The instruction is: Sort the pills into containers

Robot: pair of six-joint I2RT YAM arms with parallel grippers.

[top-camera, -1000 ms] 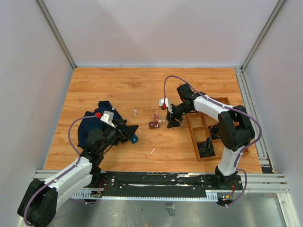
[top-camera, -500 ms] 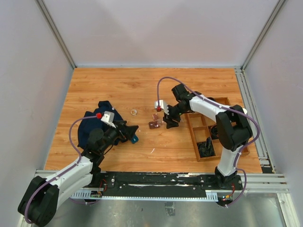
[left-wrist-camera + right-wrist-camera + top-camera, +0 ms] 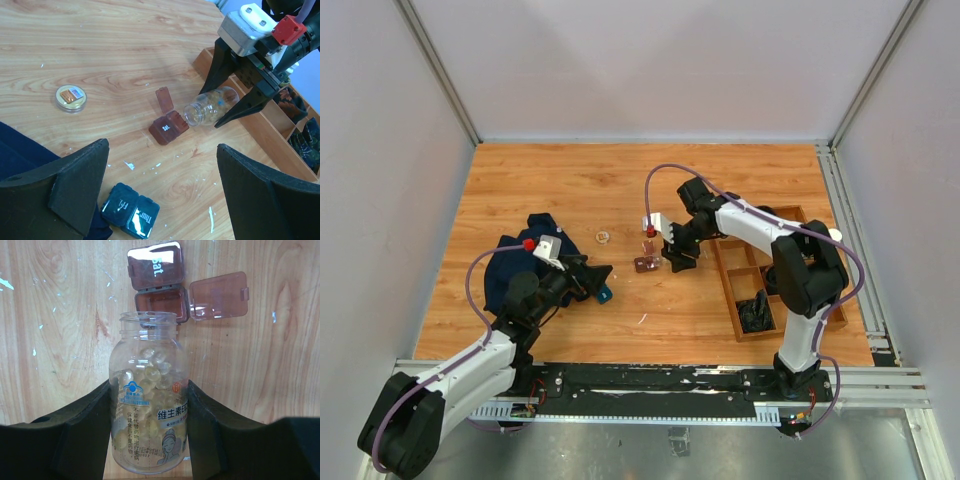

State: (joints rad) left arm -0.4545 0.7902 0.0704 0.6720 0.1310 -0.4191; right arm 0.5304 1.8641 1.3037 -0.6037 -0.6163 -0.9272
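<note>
There is one small dark reddish-brown plastic box (image 3: 161, 302) near the middle of the wooden table (image 3: 560, 190), a little toward the right edge. Its top is open and faces up. Two reddish see-through lids (image 3: 154, 264) are flipped open. One has "Sat" on it and lies on the far side of the box from the bottle. The other sticks out to the side. The long side of the box runs across the mouth of the bottle.

There is one clear round plastic bottle (image 3: 149, 405). It is tipped over on its side, and its long way runs from the right claw (image 3: 150, 387) toward the left edge of the table. Its open mouth is right at the edge of the box. Many pale yellow round pills (image 3: 150, 365) are inside, too many to count. The right claw holds the bottle tight around its middle.

Two teal plastic boxes (image 3: 130, 215) sit side by side nearer the front edge. One says "Fri" and one says "Thur". The left claw (image 3: 162, 147) hangs above them, spread wide and holding nothing.

One small round gold cap (image 3: 70, 96) lies left of the reddish box. One dark blue cloth (image 3: 515, 265) is near the left edge. One big wooden tray (image 3: 728, 295) sits by the right edge.
</note>
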